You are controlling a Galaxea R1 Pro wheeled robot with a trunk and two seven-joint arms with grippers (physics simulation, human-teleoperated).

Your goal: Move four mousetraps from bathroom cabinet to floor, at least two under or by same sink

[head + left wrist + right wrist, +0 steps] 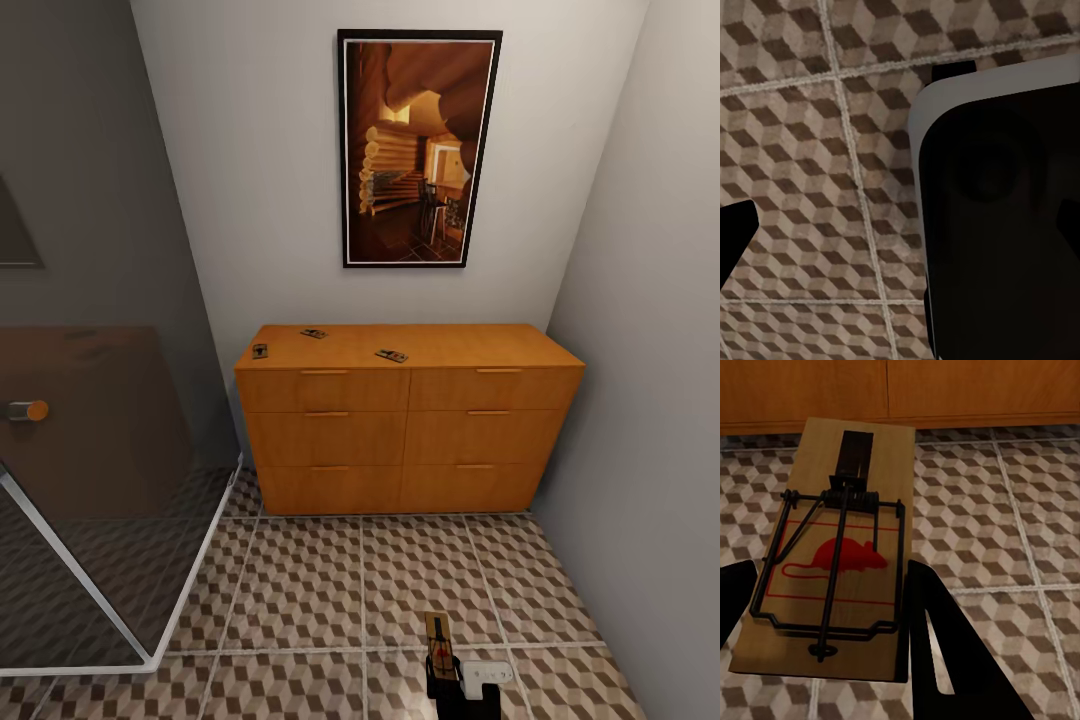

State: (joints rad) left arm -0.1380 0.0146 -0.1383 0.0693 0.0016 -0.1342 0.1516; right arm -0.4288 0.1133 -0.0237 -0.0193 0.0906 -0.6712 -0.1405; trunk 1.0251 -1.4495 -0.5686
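My right fingers [832,615] pinch one tan wooden mousetrap [840,547] above the cube-patterned tile floor [330,590]. Three traps [391,355] lie on the orange-brown wooden cabinet [410,430] top. Left fingers' state: cannot tell.

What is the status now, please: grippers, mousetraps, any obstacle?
Right gripper shut on one mousetrap, above bathroom floor. Left gripper: state unclear. Three mousetraps on cabinet top. No obstacle seen.
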